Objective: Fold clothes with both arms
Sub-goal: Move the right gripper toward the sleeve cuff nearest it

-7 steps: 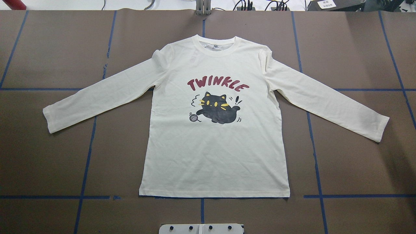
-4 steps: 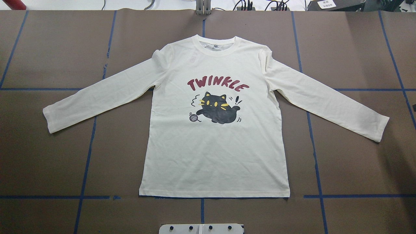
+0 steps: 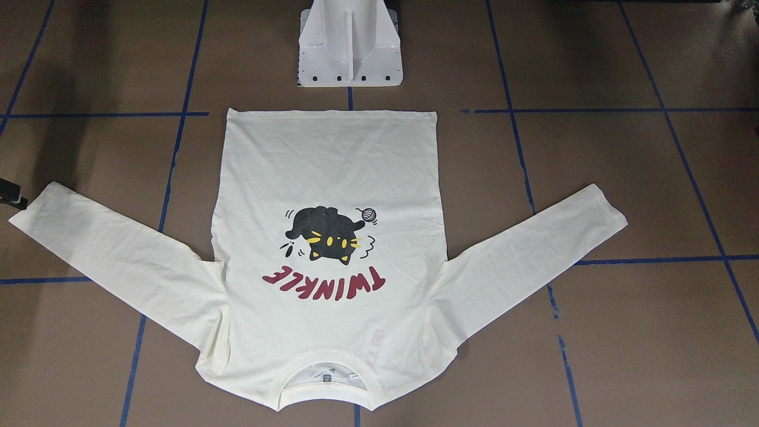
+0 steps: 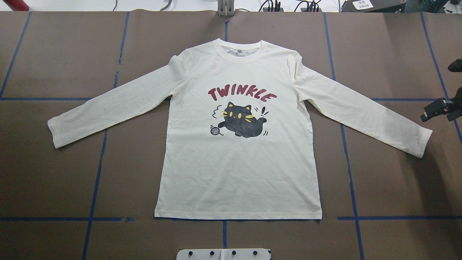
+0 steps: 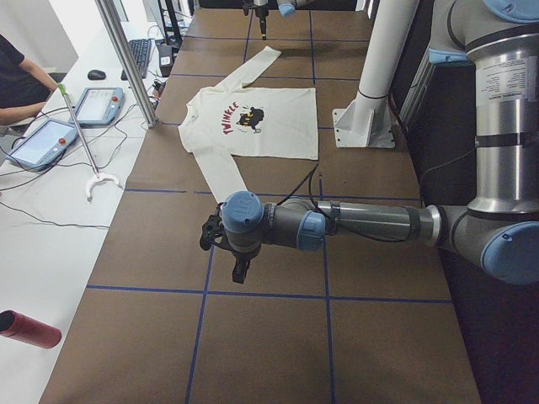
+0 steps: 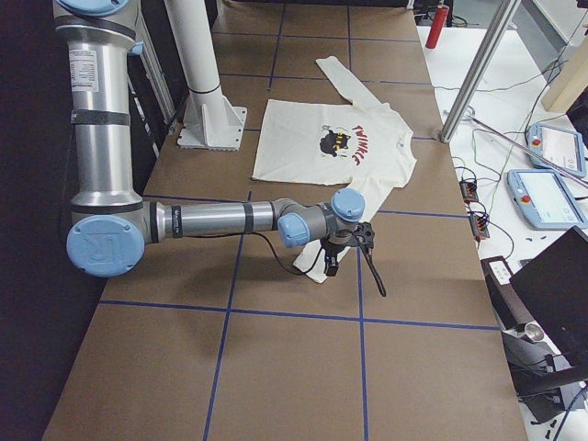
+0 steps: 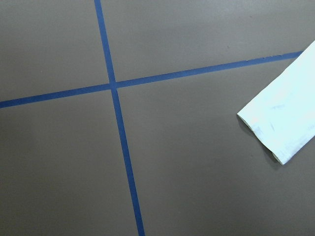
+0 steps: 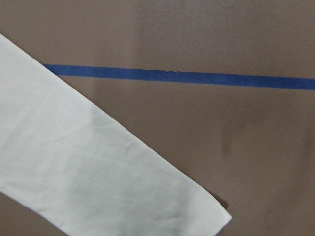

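One T-shirt (image 4: pixel 238 162) lies flat, print up, mid-table (image 4: pixel 54 180), collar away from the pedestal (image 3: pixel 350 53), both sleeves spread. The overhead view catches only the right gripper (image 4: pixel 435 111), at its edge just beyond the right cuff (image 8: pixel 197 211). The left gripper (image 5: pixel 240 271) shows solely in the left view, near the left cuff (image 7: pixel 280 128). Both grippers are wide open. Two arms are out, the left arm (image 5: pixel 370 223) and the right arm (image 6: pixel 211 219). Two tablets (image 5: pixel 99 105) lie on the side bench (image 5: pixel 50 210), where a person (image 5: pixel 18 76) sits.

Robotics lab: left arm (image 5: pixel 362 223) and right arm (image 6: pixel 211 219) reach over a brown worktop (image 4: pixel 54 180) gridded with blue tape (image 4: pixel 54 219). White side bench (image 5: pixel 59 269) at 9 o'clock in the left view holds teach pendants (image 5: pixel 99 105) and a keyboard (image 5: pixel 139 55).
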Available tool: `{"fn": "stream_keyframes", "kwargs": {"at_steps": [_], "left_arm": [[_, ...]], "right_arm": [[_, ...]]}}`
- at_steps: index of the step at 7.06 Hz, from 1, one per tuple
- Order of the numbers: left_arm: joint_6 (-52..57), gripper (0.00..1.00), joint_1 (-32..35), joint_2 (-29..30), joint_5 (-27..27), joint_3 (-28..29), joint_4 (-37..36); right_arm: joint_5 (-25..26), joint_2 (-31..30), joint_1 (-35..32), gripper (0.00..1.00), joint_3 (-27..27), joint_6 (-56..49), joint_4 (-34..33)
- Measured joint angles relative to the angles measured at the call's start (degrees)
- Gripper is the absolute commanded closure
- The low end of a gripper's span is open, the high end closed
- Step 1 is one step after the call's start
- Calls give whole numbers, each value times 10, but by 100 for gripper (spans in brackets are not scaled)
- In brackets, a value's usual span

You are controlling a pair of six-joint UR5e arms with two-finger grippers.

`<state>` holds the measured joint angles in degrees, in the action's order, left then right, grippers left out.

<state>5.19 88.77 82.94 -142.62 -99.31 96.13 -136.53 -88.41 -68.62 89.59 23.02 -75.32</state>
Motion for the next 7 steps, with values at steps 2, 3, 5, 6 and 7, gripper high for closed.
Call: {"fn": "stream_keyframes", "kwargs": {"at_steps": [2,3,5,6,7], "left_arm": [[1,0,0,-1,0,-2,4],[1,0,0,-2,0,-3,4],[1,0,0,-4,0,-4,5],[1,0,0,-5,0,-4,5],[1,0,0,-5,-1,-5,5]], "right_arm": [[7,15,18,6,-29,4,0],[12,20,24,5,-40,5,0],[14,23,28,4,-53,7,0],[14,24,29,3,-57,7,0],[13,24,29,3,-60,7,0]]}}
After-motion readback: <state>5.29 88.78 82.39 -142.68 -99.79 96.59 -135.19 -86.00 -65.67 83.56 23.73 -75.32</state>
